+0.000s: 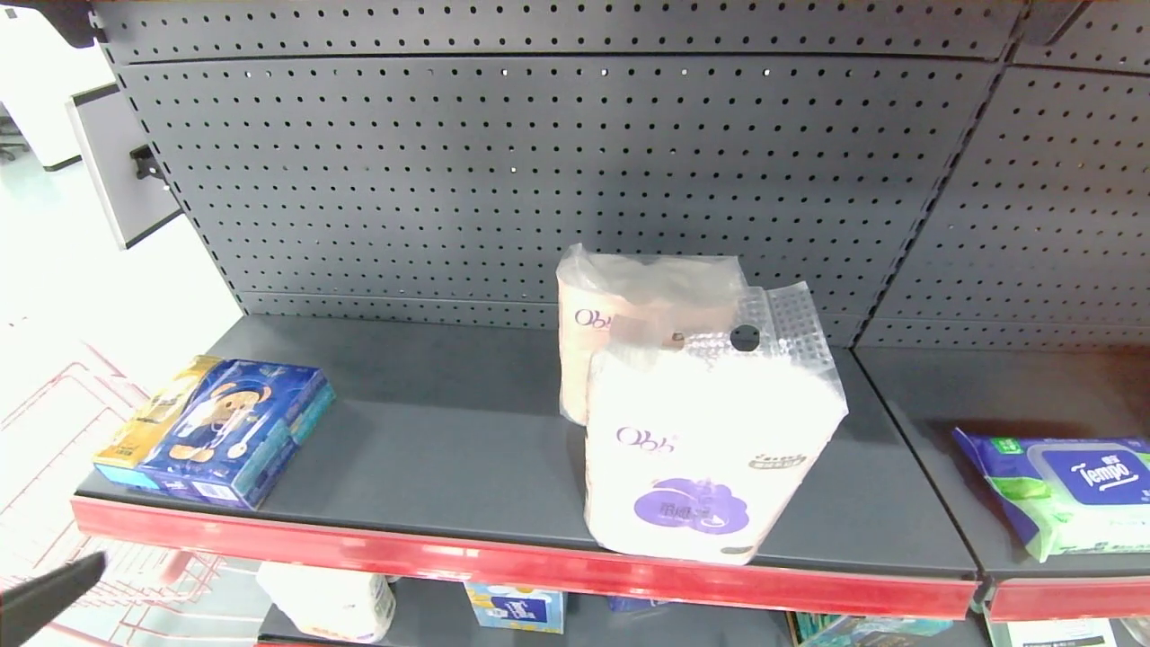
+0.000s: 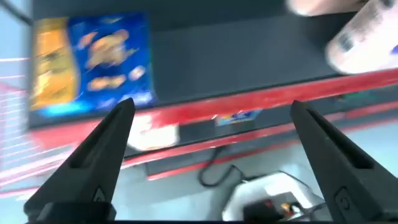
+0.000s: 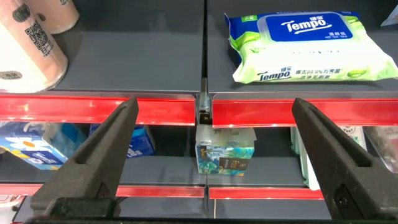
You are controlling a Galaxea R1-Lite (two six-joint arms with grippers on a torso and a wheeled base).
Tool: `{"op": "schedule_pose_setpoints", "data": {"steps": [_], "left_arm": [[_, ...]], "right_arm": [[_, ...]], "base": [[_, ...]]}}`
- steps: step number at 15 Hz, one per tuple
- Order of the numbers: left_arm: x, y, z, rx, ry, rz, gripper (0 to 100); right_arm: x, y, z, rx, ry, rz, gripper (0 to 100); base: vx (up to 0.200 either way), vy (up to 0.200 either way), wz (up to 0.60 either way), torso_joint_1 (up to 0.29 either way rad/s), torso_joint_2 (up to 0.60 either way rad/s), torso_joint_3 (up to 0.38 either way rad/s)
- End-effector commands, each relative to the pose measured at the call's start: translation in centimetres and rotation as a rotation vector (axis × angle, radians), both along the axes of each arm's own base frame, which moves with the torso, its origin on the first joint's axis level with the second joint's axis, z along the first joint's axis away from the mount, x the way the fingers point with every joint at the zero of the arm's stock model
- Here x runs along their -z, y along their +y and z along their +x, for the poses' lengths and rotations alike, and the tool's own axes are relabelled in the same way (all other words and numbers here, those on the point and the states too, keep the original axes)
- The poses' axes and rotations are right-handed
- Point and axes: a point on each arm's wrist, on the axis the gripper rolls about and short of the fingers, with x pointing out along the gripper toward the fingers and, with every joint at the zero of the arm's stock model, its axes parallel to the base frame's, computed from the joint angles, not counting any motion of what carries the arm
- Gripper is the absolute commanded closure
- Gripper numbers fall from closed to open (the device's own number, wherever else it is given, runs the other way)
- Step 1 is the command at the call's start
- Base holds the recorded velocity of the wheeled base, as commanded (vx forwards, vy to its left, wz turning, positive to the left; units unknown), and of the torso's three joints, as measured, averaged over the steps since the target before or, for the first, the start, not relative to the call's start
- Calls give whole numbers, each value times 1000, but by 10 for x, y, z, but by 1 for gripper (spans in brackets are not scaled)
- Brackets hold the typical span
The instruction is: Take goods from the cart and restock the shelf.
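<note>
1. Red wire of the cart (image 1: 54,467) shows low at the robot's left, below and outside the shelf (image 1: 449,431); I cannot make out what goods lie in it
2. Left gripper (image 2: 211,104) hangs wide open with nothing between its fingers, just in front of the red price strip (image 2: 261,102), level with the blue box (image 2: 115,59)
3. Right gripper (image 3: 214,101) is likewise spread wide and empty, facing the join between two shelf bays, with the wipes pack (image 3: 301,46) lying flat on the bay to its right
4. By my reading the left arm is the nearer one: the cart lies to its outer side and lower down, so the pick should be a swing left and down, away from the shelf
5. On the shelf, the blue box (image 1: 235,429) lies flat at the left end, long axis running front to back and slightly skewed; the toilet-roll pack (image 1: 710,449) stands upright in the middle
6. Bare board between those two looks the likely place for the next item
</note>
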Motion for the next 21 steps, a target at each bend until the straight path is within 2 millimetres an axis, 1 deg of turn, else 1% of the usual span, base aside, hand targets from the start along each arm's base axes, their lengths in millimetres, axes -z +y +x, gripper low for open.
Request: {"op": "schedule_pose_setpoints", "data": {"steps": [1, 2, 3, 4, 5, 8, 12, 13, 14, 15, 16, 17, 18, 19, 20, 21], "left_arm": [[46, 11, -74, -112, -105, -102, 0], [55, 11, -81, -138, -94, -168, 0], [73, 13, -94, -157, -79, -203, 0], [80, 14, -100, -161, -77, -200, 0], [94, 15, -112, -172, -44, -184, 0], [95, 15, -111, -182, -30, -168, 0], [95, 15, -108, -156, -60, -151, 0], [95, 13, -102, -126, -99, -166, 0], [96, 12, -94, -100, -148, -177, 0], [102, 11, -84, -93, -195, -183, 0], [108, 10, -75, -83, -248, -170, 0], [116, 9, -68, -88, -281, -134, 0], [121, 10, -64, -125, -287, -115, 0], [127, 11, -63, -178, -272, -99, 0], [131, 11, -61, -189, -258, -99, 0], [132, 11, -61, -185, -253, -100, 0]], "right_arm": [[0, 0, 0, 0, 2, 0, 0], [0, 0, 0, 0, 2, 0, 0], [0, 0, 0, 0, 2, -1, 0], [0, 0, 0, 0, 2, -1, 0], [0, 0, 0, 0, 2, -1, 0], [0, 0, 0, 0, 2, -1, 0], [-2, 0, 0, -2, -13, -19, 0], [-59, 1, 0, -65, -113, -3, 0], [-131, 0, 26, -107, -104, 108, 0], [-180, 0, 51, -132, -118, 187, 0], [-197, 1, 70, -171, -98, 140, 0], [-193, 4, 86, -209, -41, 43, 0], [-185, 6, 100, -226, 25, 15, 0], [-172, 7, 118, -214, 159, 20, 0], [-157, 9, 131, -222, 300, 24, 0], [-142, 12, 145, -229, 402, 27, 0]], "base": [[0, 0, 0, 0, 0, 0], [0, 0, 0, 0, 0, 0], [0, 0, 0, 0, 0, 0], [0, 0, 0, 0, 0, 0], [0, 0, 0, 0, 0, 0], [0, 0, 0, 0, 0, 0], [0, 0, 0, 0, 0, 0], [0, 0, 0, 0, 0, 0], [0, 0, 0, 0, 0, 0], [0, 0, 0, 0, 0, 0], [0, 0, 0, 0, 0, 0], [0, 0, 0, 0, 0, 0], [0, 0, 0, 0, 0, 0], [0, 0, 0, 0, 0, 0], [0, 0, 0, 0, 0, 0], [0, 0, 0, 0, 0, 0]]}}
